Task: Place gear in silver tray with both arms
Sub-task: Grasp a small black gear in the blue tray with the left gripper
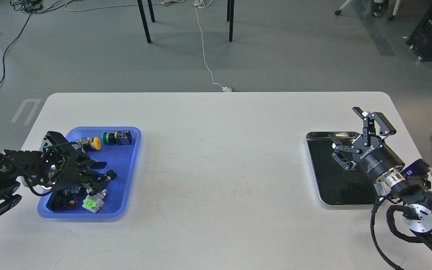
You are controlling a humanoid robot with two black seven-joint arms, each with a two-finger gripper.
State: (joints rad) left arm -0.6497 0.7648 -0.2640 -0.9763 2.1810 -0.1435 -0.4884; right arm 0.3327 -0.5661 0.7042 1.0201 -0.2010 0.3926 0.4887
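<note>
Nearest, the right gripper (354,138) hangs over the silver tray (319,176), its black fingers spread wide apart and holding nothing. The tray lies directly beneath and slightly behind the gripper, flat on the white surface (216,168); it is a shiny rectangular metal pan with rounded corners, a raised rim and a dark mirror-like bottom. A silver ring sits at the wrist behind the gripper, with looped black cable below it.

On the other side, the left gripper (101,170) reaches into the blue tray (126,165), a smooth plastic tray with rounded corners. Its fingers point right over the parts, but they merge with dark pieces below, so I cannot tell whether they are parted or closed. Just below the gripper lies a light green and white part (92,204); beyond it sit a yellow-capped button (96,143) and a green-capped button (107,137). The two trays are well apart, with bare scuffed surface between them.

Farther off, a white cable (204,60) runs across the grey floor between black legs (144,22).
</note>
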